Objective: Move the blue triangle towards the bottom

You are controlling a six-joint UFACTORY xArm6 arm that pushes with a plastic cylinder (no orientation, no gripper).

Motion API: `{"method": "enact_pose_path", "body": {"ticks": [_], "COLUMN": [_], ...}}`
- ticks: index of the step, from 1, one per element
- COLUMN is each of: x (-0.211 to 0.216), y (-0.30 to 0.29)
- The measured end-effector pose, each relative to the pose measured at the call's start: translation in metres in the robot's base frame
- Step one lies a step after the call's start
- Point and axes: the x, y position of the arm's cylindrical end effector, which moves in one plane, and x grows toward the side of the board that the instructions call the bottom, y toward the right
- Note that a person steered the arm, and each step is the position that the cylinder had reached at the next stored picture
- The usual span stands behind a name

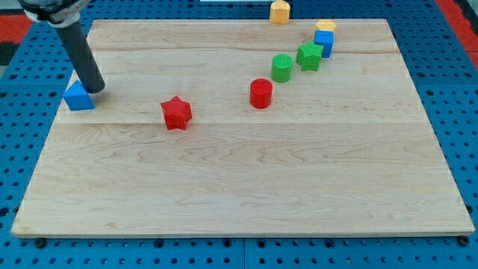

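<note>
- The small blue triangle block [78, 96] is sitting at the wooden board's [246, 187] nine o'clock edge.
- The tip [96, 90] is touching its two o'clock side, holding nothing.
- The push toward six o'clock is still waiting.

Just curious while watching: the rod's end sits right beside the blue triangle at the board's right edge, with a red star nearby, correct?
Not quite. The camera view shows my tip right beside the blue triangle at the board's left edge, not the right. The red star is indeed nearby.
</note>
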Motion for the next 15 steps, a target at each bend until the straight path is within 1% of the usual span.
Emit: {"method": "enact_pose_path", "body": {"ticks": [1,2,3,4,5,6,8,10,11,13,15], "x": [0.024,0.004,-0.014,-0.024,-0.007,0.012,0.056,0.109,0.106,0.102,0.086], "y": [0.002,-0.002,-0.017,-0.029,-0.048,-0.046,-0.014,0.018,0.031,0.172,0.304]}}
